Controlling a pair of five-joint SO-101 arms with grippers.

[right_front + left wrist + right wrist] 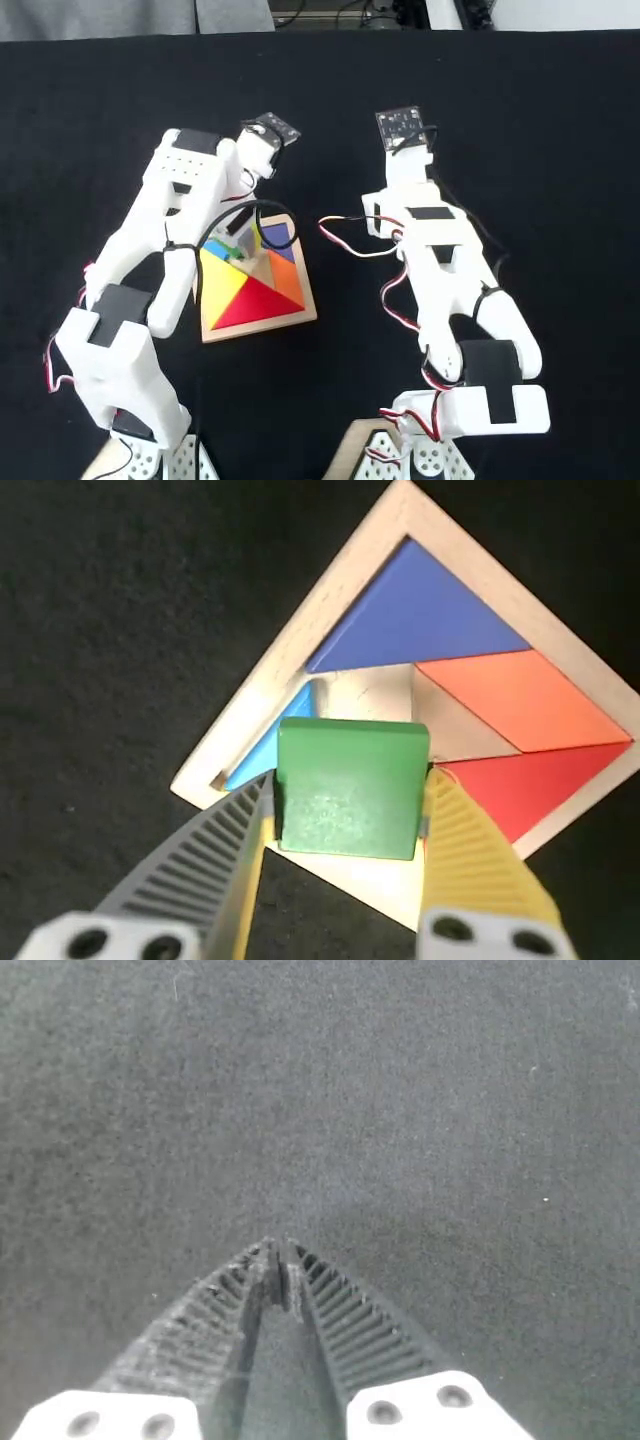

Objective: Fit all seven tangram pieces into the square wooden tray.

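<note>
Black cloth covers the table [560, 150], and on it we see the square wooden tray [300, 318] lying askew between the two arms, closer to the left arm [180, 200], which bends over it. From the high view we make out a yellow triangle [222, 285], a red triangle [262, 305], an orange piece [285, 280] and a dark blue triangle [277, 238] lying in the tray. In the left wrist view the left gripper [348, 810] is clenched on a green square [350, 770], one ribbed finger against each of two opposite sides. The square sits over the tray's inside, just beside a light blue piece [265, 750] that lies along the rim [320, 620]. We cannot tell whether the square rests on the tray floor or is held just above it. Beyond it there is a pale wooden patch [450, 725], bordered by the dark blue, orange and red pieces. We cannot say whether that patch is bare floor or a plain piece. The right gripper [280, 1270] is well apart from the tray, over bare cloth, its fingertips pressed together with nothing between them.
</note>
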